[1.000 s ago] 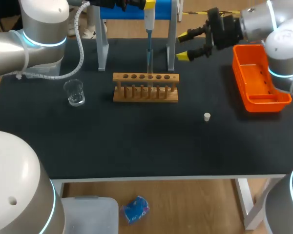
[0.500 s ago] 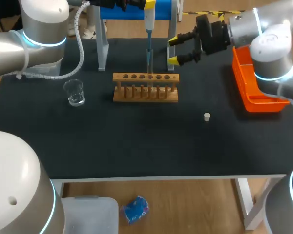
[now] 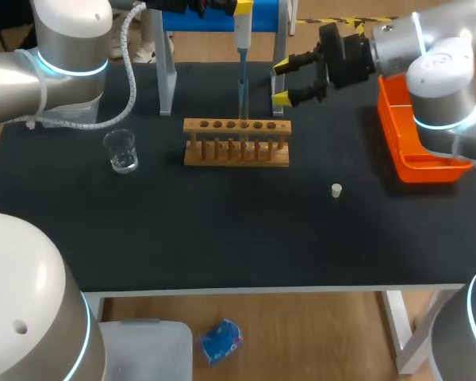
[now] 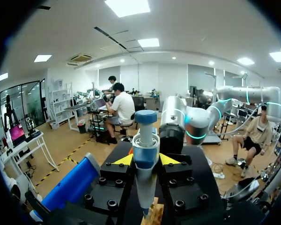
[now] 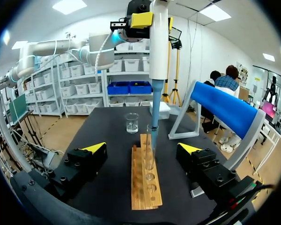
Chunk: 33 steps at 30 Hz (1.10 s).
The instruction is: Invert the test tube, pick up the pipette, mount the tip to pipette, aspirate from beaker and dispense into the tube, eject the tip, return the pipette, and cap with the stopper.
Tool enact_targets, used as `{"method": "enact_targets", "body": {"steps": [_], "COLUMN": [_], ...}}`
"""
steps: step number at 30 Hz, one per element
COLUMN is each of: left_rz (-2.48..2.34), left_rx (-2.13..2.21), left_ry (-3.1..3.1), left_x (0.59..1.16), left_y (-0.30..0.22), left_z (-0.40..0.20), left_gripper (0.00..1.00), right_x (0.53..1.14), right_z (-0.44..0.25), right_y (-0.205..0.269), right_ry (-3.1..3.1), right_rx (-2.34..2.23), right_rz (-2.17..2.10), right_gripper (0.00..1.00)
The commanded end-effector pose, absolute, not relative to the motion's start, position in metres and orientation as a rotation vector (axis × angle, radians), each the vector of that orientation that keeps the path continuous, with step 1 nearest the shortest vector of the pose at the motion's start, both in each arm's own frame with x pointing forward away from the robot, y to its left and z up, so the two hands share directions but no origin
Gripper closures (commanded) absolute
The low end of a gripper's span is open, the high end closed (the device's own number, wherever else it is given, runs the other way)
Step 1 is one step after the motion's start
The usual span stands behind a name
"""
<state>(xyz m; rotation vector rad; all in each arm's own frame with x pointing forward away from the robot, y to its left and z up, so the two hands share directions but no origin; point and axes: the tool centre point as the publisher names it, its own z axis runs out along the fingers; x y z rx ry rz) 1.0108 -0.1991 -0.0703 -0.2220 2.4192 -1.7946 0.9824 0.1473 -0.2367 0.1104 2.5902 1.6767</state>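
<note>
1. Head view: the left gripper grips the pipette, its tip inside the test tube in the rack. The right gripper is spread, just beside.
2. Left wrist view: the pipette is clamped between both fingers.
3. Right wrist view: the test tube stands between wide-apart fingers, untouched.

Head view's edge cuts off the pipette and left pincer.

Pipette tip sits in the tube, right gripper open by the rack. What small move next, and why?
Probably the right gripper eases forward to steady the test tube: its fingers are open, the rack lies ahead between them, and the pipette, held by the left gripper, already has its tip down in the tube, ready to dispense.
</note>
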Motion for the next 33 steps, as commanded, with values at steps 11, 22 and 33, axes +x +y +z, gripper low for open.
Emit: {"method": "enact_targets", "body": {"steps": [11,22,33], "left_rz": [-1.794,-1.789,-1.770], "left_rx": [-0.202,-0.192,-0.188], "left_ry": [2.411,2.391,2.389], "left_x": [1.008,1.005,1.002], "left_y": [-0.201,-0.206,-0.204], "left_z": [-0.067,-0.060,-0.053], "left_gripper": [1.00,1.00,1.00], "right_x": [0.983,0.983,0.983], "right_z": [-0.237,-0.237,-0.237], "right_y": [0.147,0.147,0.147], "right_ry": [2.590,2.590,2.590], "right_rx": [0.110,0.110,0.110], "right_rz": [1.676,1.676,1.676], "right_gripper": [0.00,0.00,0.00]}}
